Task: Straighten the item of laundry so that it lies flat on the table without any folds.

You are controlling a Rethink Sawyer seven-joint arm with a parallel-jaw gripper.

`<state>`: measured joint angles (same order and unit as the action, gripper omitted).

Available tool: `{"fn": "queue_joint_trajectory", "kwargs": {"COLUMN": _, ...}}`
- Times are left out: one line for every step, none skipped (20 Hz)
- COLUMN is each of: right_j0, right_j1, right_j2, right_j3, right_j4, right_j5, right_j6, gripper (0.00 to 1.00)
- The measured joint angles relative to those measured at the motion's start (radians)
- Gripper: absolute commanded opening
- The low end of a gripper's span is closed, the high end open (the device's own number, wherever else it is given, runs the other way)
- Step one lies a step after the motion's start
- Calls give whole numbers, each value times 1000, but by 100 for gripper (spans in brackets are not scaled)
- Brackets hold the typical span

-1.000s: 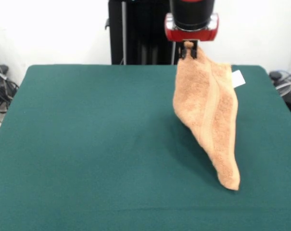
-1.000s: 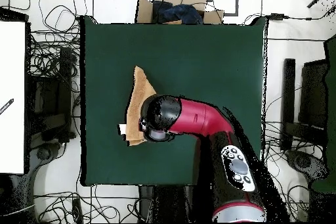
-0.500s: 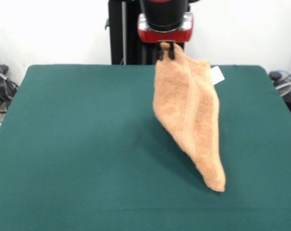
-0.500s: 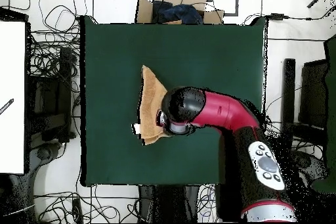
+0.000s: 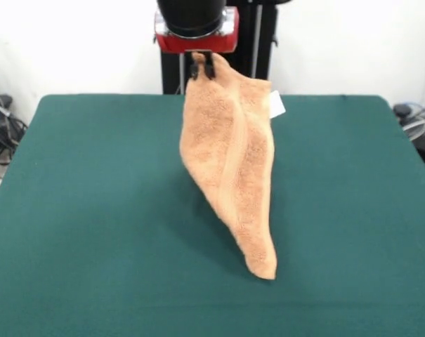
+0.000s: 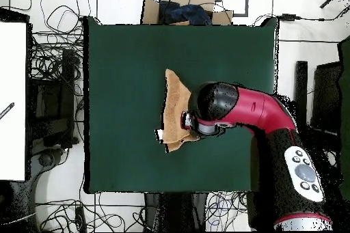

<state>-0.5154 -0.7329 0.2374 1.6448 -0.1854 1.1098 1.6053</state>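
The orange-tan terry towel hangs by one corner from my gripper, which is shut on it high above about the middle of the table. The towel drapes down in a long fold, and its lowest tip touches the dark green table toward the near side. A small white tag sticks out at its upper right. In the overhead view the towel shows left of the red arm's head, which hides the gripper.
Cables and equipment lie on the floor around the table. A cardboard box sits beyond the table's far edge in the overhead view. The black pedestal stands behind the table.
My gripper has carried the hanging towel steadily to the left in the front view, toward the table's middle; the towel's lower tip has dragged along with it.
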Motion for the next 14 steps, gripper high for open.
{"fn": "queue_joint_trajectory", "kwargs": {"right_j0": -3, "right_j1": -2, "right_j2": 4, "right_j3": 0, "right_j4": 0, "right_j5": 1, "right_j6": 0, "gripper": 0}}
{"fn": "queue_joint_trajectory", "kwargs": {"right_j0": -7, "right_j1": -3, "right_j2": 9, "right_j3": 0, "right_j4": 0, "right_j5": 1, "right_j6": 0, "gripper": 100}}
{"fn": "queue_joint_trajectory", "kwargs": {"right_j0": -8, "right_j1": -3, "right_j2": 10, "right_j3": 0, "right_j4": 0, "right_j5": 1, "right_j6": 0, "gripper": 100}}
{"fn": "queue_joint_trajectory", "kwargs": {"right_j0": -8, "right_j1": -4, "right_j2": 11, "right_j3": 0, "right_j4": 0, "right_j5": 1, "right_j6": 0, "gripper": 100}}
{"fn": "queue_joint_trajectory", "kwargs": {"right_j0": -10, "right_j1": -4, "right_j2": 13, "right_j3": 0, "right_j4": 0, "right_j5": 1, "right_j6": 0, "gripper": 100}}
{"fn": "queue_joint_trajectory", "kwargs": {"right_j0": -12, "right_j1": -4, "right_j2": 17, "right_j3": 0, "right_j4": 0, "right_j5": 1, "right_j6": 0, "gripper": 100}}
{"fn": "queue_joint_trajectory", "kwargs": {"right_j0": -14, "right_j1": -4, "right_j2": 21, "right_j3": 0, "right_j4": 0, "right_j5": 1, "right_j6": 0, "gripper": 100}}
{"fn": "queue_joint_trajectory", "kwargs": {"right_j0": -16, "right_j1": -4, "right_j2": 25, "right_j3": 0, "right_j4": 0, "right_j5": 1, "right_j6": 0, "gripper": 100}}
{"fn": "queue_joint_trajectory", "kwargs": {"right_j0": -18, "right_j1": -4, "right_j2": 29, "right_j3": 0, "right_j4": 0, "right_j5": 1, "right_j6": 0, "gripper": 100}}
{"fn": "queue_joint_trajectory", "kwargs": {"right_j0": -20, "right_j1": -4, "right_j2": 33, "right_j3": 0, "right_j4": 0, "right_j5": 1, "right_j6": 0, "gripper": 100}}
{"fn": "queue_joint_trajectory", "kwargs": {"right_j0": -22, "right_j1": -4, "right_j2": 38, "right_j3": 0, "right_j4": 0, "right_j5": 1, "right_j6": 0, "gripper": 100}}
{"fn": "queue_joint_trajectory", "kwargs": {"right_j0": -25, "right_j1": -4, "right_j2": 44, "right_j3": 0, "right_j4": 0, "right_j5": 1, "right_j6": 0, "gripper": 100}}
{"fn": "queue_joint_trajectory", "kwargs": {"right_j0": -25, "right_j1": -4, "right_j2": 45, "right_j3": 0, "right_j4": 0, "right_j5": 1, "right_j6": 0, "gripper": 100}}
{"fn": "queue_joint_trajectory", "kwargs": {"right_j0": -26, "right_j1": -4, "right_j2": 46, "right_j3": 0, "right_j4": 0, "right_j5": 1, "right_j6": 0, "gripper": 100}}
